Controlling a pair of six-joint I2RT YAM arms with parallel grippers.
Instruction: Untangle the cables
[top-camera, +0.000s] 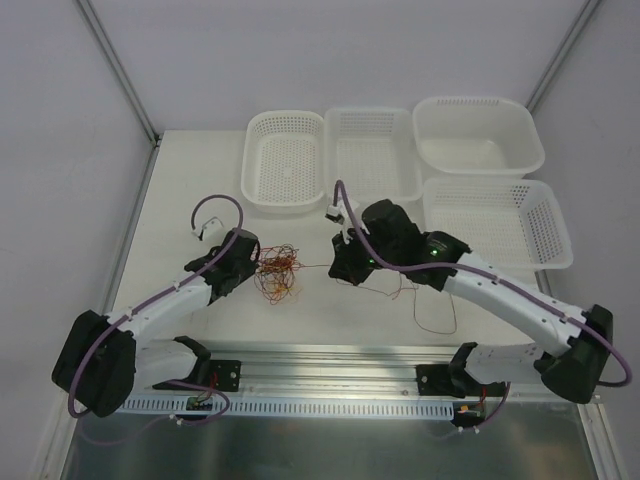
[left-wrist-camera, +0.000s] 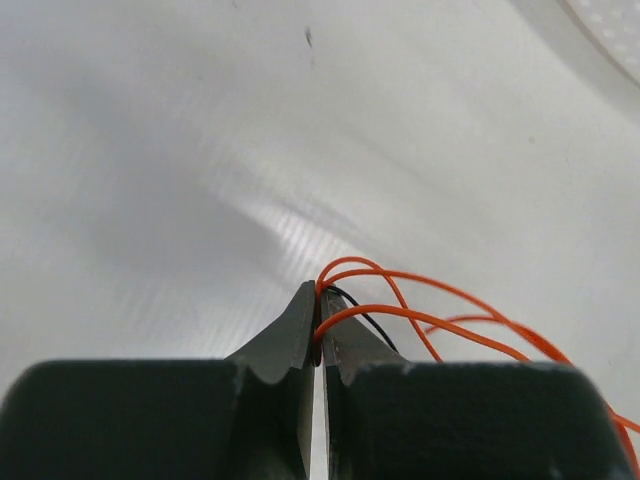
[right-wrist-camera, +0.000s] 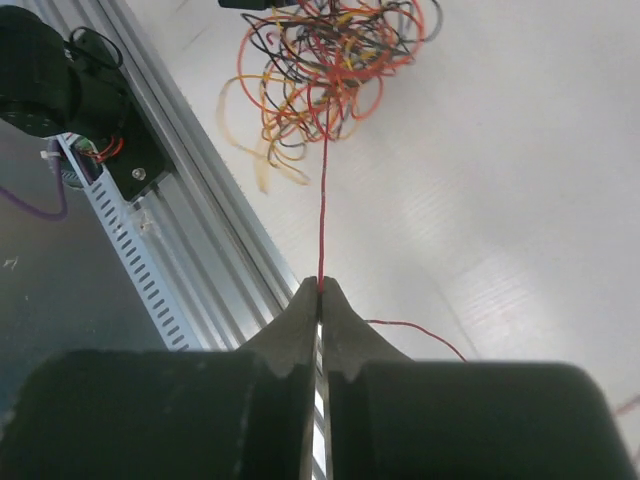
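Note:
The cables (top-camera: 278, 270) lie as a tangled clump of orange, red and black wires between the two arms; the clump (right-wrist-camera: 325, 70) also fills the top of the right wrist view. My left gripper (top-camera: 256, 262) is shut at the clump's left edge, pinching orange loops (left-wrist-camera: 400, 300) and a black wire (left-wrist-camera: 365, 315) at its tips (left-wrist-camera: 320, 300). My right gripper (top-camera: 338, 268) is shut on a single bright red wire (right-wrist-camera: 322, 200), which runs taut and straight from its tips (right-wrist-camera: 320, 285) to the clump. Loose red and black strands (top-camera: 430, 305) trail on the table to the right.
Four white baskets stand at the back: one (top-camera: 286, 160) behind the clump, one (top-camera: 373, 150) beside it, and two (top-camera: 478, 135) (top-camera: 497, 222) at the right. An aluminium rail (top-camera: 330, 365) runs along the near edge, visible too as the rail (right-wrist-camera: 190, 190) in the right wrist view.

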